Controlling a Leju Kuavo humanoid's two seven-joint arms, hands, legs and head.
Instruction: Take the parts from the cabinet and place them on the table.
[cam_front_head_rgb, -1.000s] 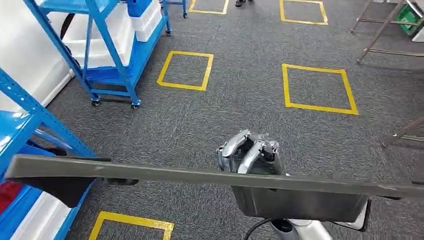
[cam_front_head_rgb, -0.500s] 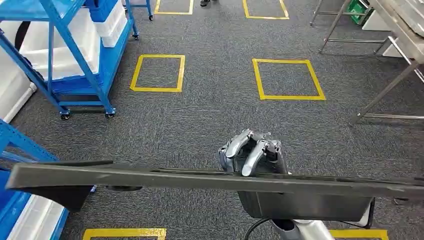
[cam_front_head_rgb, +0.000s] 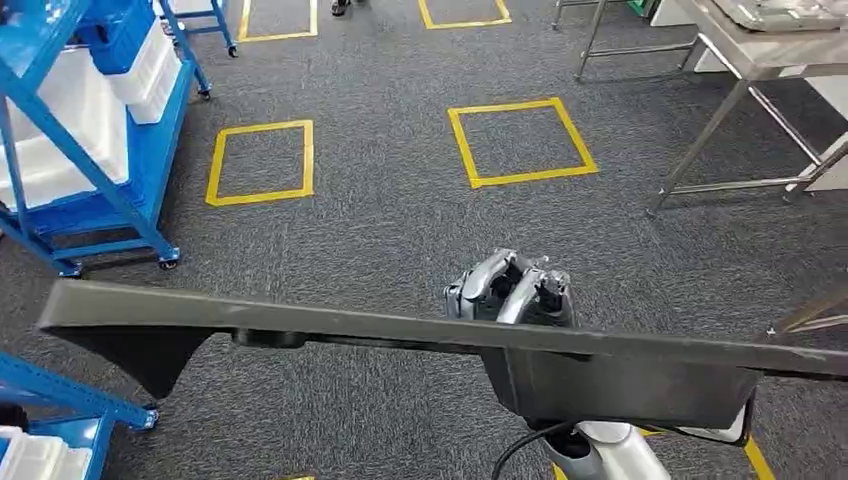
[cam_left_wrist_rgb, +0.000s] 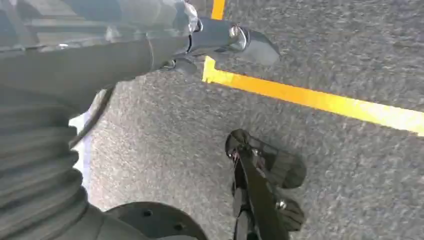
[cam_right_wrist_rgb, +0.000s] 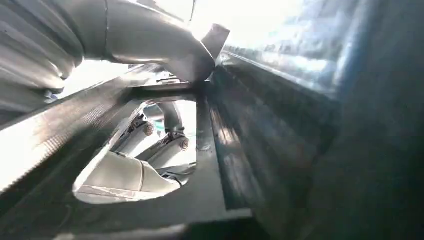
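Right now the right hand (cam_front_head_rgb: 512, 290) curls its fingers (cam_front_head_rgb: 495, 275) over the long dark panel (cam_front_head_rgb: 300, 325), carried level above the carpet (cam_front_head_rgb: 400, 220); it looks stiff and unwieldy, best gripped mid-span. Left hand (cam_left_wrist_rgb: 75, 65): finger state unclear.

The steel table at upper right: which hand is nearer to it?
Right. The right hand grips the dark part short of the table; the left hand hangs low over the carpet.

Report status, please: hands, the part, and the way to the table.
Right hand grips long dark part, carried level. Left hand hangs over carpet, state unclear. Metal table ahead on right; yellow floor squares between, no obstacle seen.
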